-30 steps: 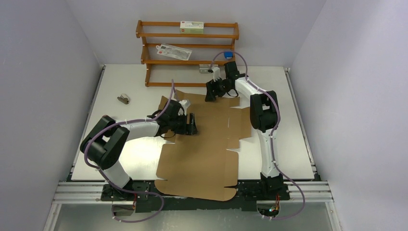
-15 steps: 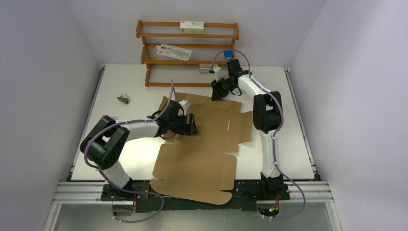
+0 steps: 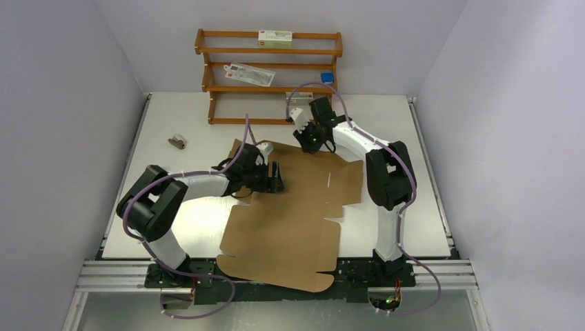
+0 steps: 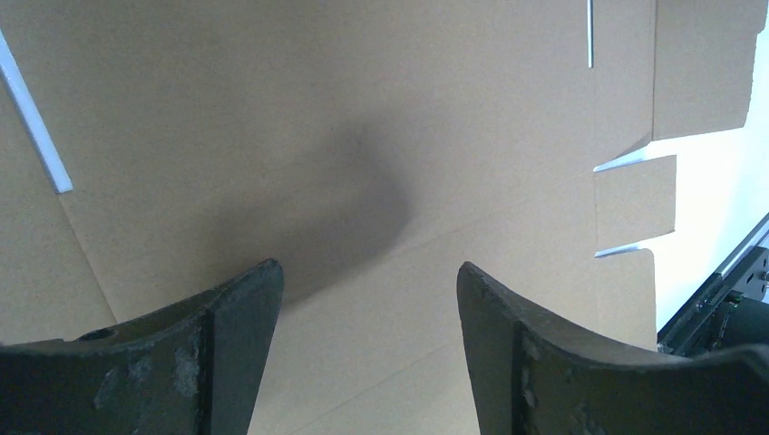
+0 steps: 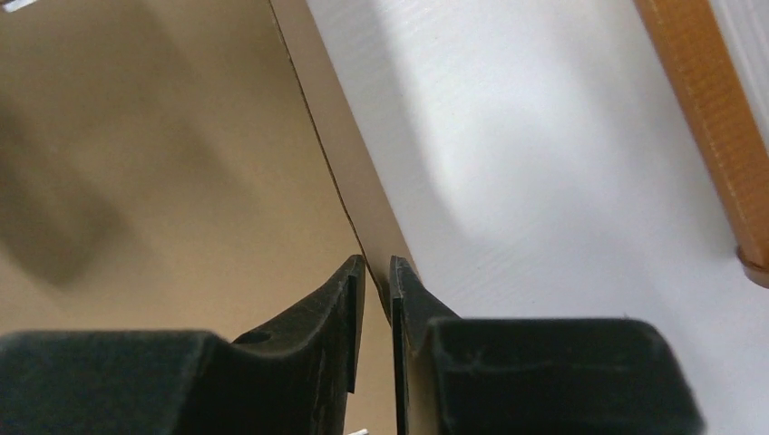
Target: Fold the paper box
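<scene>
The paper box (image 3: 290, 214) is a flat brown cardboard sheet with flaps and slits, lying on the white table and reaching past its near edge. My left gripper (image 3: 277, 178) stands open low over the sheet's left middle; the left wrist view shows only bare cardboard (image 4: 363, 136) between its fingers (image 4: 367, 267). My right gripper (image 3: 308, 141) is at the sheet's far edge. In the right wrist view its jaws (image 5: 377, 263) are around that thin cardboard edge (image 5: 345, 181), which is raised slightly off the table.
A wooden rack (image 3: 269, 76) stands at the back wall, holding a white-green carton (image 3: 276, 38), a flat packet (image 3: 248, 71) and a blue item (image 3: 327, 77). Its foot (image 5: 716, 127) is near the right gripper. A small grey object (image 3: 178, 142) lies on the table's left.
The right gripper has nearly closed on the sheet's far edge and has risen a little and turned. The sheet has shifted and turned slightly to the left. The left arm stayed put.
</scene>
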